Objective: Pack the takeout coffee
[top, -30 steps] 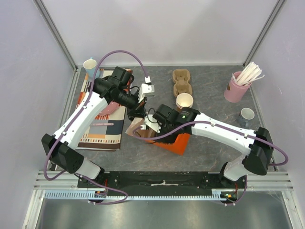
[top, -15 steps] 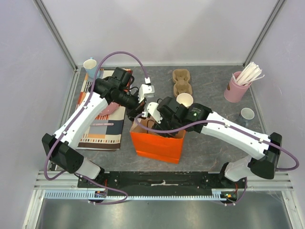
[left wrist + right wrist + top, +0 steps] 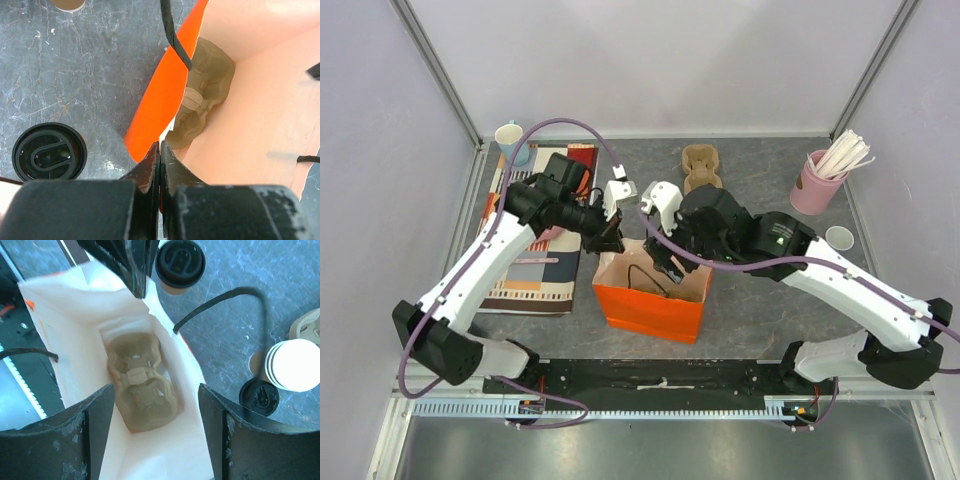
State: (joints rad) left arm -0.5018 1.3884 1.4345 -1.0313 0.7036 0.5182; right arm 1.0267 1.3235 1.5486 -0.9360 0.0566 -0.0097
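At the rim of the orange paper bag (image 3: 650, 310) our left gripper (image 3: 160, 147) pinches it open, our right gripper (image 3: 155, 390) spread above; next we'd grasp the black-lidded brown paper cup (image 3: 180, 262), four o'clock from the right wrist.

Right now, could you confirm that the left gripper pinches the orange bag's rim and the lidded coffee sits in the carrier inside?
Not quite: the carrier inside the orange bag is empty. The lidded coffee stands on the table outside the bag, as the right wrist view shows. The left gripper does pinch the rim.
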